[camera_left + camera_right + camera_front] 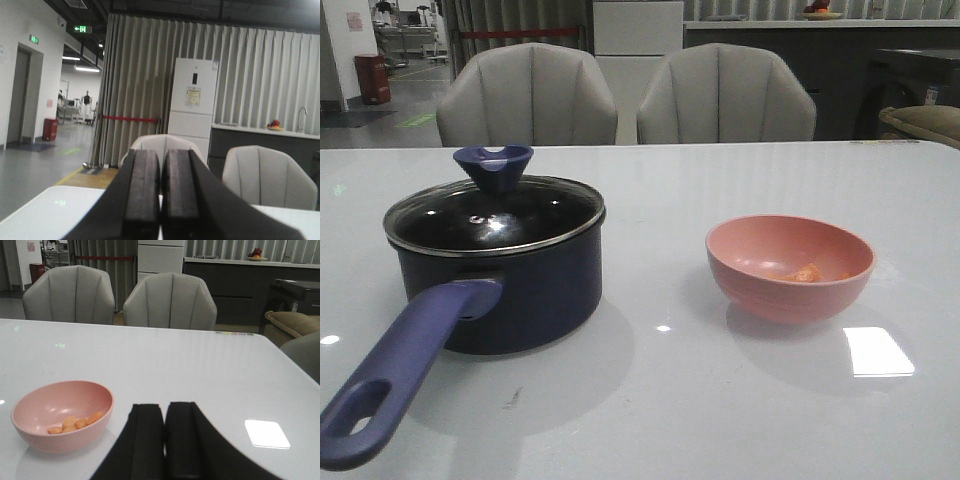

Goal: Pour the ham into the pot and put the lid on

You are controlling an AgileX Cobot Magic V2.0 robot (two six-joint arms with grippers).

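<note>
1. Pot (520, 290) sits on the left part of the white table (720, 400), long purple-blue handle (405, 375) pointing toward the camera in the front view.
2. Lid (495, 218) rests flat on the pot rim, dark blue knob (494, 165) up; pot already covered.
3. Pink bowl (790, 268) stands on the right part of the table, well apart from the pot.
4. Ham (75, 423): a few orange chunks lying in the bottom of the pink bowl, not in the pot.
5. Left gripper (161, 200): fingers slightly open, holding nothing, above the table edge, aimed at the grey chairs (270, 175).
6. Right gripper (165, 445): fingers slightly open, empty, held back well short of the pink bowl, not touching it.
7. Neither gripper shows in the front view.
</note>
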